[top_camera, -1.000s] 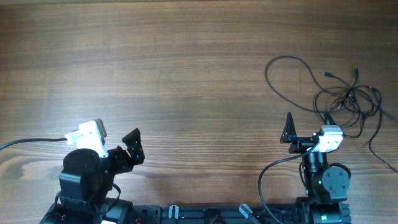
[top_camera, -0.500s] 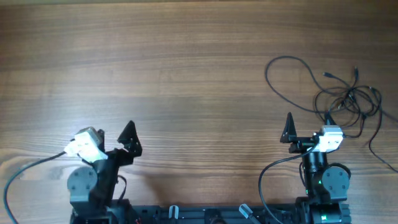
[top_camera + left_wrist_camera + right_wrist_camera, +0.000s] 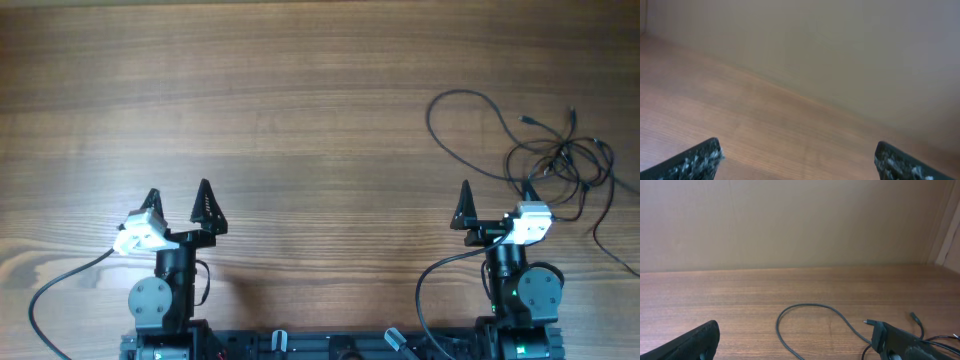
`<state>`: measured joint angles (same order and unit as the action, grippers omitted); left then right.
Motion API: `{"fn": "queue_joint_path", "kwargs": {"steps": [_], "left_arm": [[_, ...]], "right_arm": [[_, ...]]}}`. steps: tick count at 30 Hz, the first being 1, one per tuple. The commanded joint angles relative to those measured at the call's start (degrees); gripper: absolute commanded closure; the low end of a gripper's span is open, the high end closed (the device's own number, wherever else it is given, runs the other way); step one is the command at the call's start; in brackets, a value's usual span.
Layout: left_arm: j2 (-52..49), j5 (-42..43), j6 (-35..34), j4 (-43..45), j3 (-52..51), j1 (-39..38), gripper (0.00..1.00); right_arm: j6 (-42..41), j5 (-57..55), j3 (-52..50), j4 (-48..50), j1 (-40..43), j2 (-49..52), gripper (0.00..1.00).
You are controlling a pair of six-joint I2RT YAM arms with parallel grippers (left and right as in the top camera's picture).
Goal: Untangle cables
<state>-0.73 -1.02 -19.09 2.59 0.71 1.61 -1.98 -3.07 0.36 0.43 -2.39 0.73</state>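
The cables (image 3: 556,160) are thin black cords lying tangled on the wooden table at the far right, with one big loop (image 3: 470,125) reaching left and small plug ends (image 3: 524,120) near the top. In the right wrist view the loop (image 3: 812,325) and a plug end (image 3: 866,322) lie just ahead. My right gripper (image 3: 497,203) is open and empty, just short of the tangle; its fingers show in its wrist view (image 3: 797,341). My left gripper (image 3: 178,203) is open and empty at the near left, far from the cables; it also shows in its wrist view (image 3: 797,159).
Thicker black arm wires run from each arm base at the near edge (image 3: 60,290) (image 3: 440,275). A cable strand (image 3: 612,240) trails toward the table's right edge. A plain wall (image 3: 790,225) stands behind the table's far edge.
My left arm has swung round from pointing right to pointing straight ahead, and its gripper has moved up and left. The right arm and the cables have not moved.
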Motion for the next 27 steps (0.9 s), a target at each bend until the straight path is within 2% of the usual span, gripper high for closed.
{"fn": "queue_joint_path", "kwargs": {"steps": [1, 3, 27], "left_arm": [[0.55, 0.11, 2.51, -7.08, -0.39, -0.26, 0.0], [0.55, 3.1, 5.22, -7.15, -0.39, -0.28, 0.0], [0.46, 3.06, 4.98, -6.97, -0.39, -0.26, 0.0]], "right_arm": [[-1.05, -0.96, -0.07, 0.35, 0.39, -0.52, 0.0], [-1.03, -0.96, -0.07, 0.35, 0.39, -0.52, 0.0], [-1.03, -0.96, -0.07, 0.35, 0.39, -0.46, 0.0]]}}
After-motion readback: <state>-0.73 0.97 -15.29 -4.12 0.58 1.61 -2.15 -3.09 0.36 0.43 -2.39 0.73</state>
